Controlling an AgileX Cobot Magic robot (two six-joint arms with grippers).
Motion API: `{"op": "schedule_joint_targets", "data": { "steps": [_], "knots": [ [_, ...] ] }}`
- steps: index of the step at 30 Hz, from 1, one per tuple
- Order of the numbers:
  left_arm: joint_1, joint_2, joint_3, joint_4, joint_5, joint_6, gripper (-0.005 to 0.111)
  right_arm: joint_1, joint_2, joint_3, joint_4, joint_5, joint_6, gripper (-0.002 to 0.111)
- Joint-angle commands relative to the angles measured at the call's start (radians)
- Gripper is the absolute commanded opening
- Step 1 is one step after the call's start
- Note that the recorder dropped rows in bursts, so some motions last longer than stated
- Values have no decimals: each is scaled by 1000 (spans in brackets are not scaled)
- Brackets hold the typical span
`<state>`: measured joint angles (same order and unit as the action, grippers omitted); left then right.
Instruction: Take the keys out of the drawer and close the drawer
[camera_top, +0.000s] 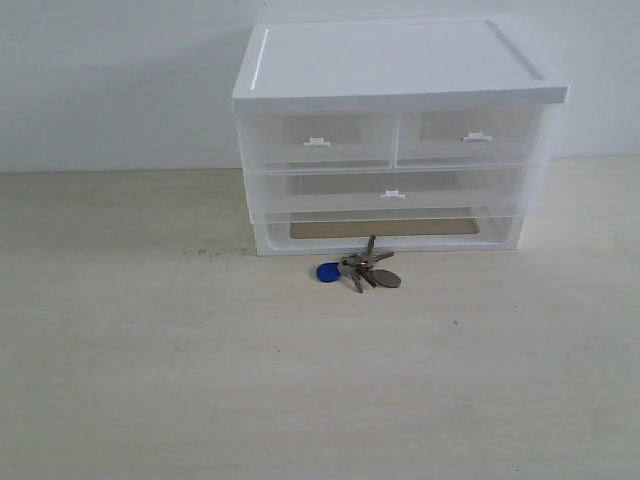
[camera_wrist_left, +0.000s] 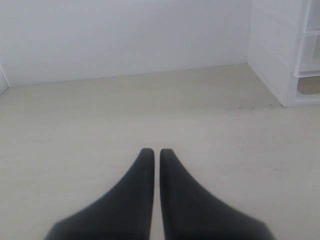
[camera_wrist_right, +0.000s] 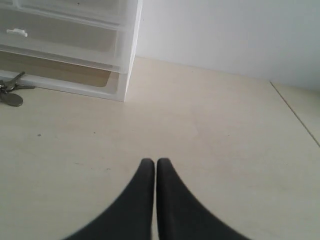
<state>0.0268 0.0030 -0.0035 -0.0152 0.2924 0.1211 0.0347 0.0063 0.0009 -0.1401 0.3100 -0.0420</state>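
Note:
The keys (camera_top: 366, 270), grey-brown on a ring with a round blue tag (camera_top: 327, 272), lie on the table just in front of the drawer unit (camera_top: 400, 70). Their edge also shows in the right wrist view as the keys (camera_wrist_right: 10, 92). The small right-hand drawer (camera_top: 470, 137) sits flush in the unit, pushed in, as does its left twin (camera_top: 317, 140). My left gripper (camera_wrist_left: 153, 151) is shut and empty, low over bare table left of the unit. My right gripper (camera_wrist_right: 153, 161) is shut and empty, over table to the unit's right. Neither gripper appears in the exterior view.
The full-width drawer (camera_top: 392, 190) below the two small ones is pushed in; an open slot (camera_top: 385, 228) lies at the unit's base. A white wall stands behind. A table seam (camera_wrist_right: 295, 112) runs on the right side.

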Motion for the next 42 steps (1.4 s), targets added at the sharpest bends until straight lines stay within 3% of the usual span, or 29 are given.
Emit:
{"op": "schedule_joint_targets", "data": {
  "steps": [1,42],
  "knots": [
    [4,-3,4,4,0,4,4,-5,-6,-1,-1,7,35,0],
    [4,-3,4,4,0,4,4,-5,-6,-1,-1,12,97,0]
  ]
}}
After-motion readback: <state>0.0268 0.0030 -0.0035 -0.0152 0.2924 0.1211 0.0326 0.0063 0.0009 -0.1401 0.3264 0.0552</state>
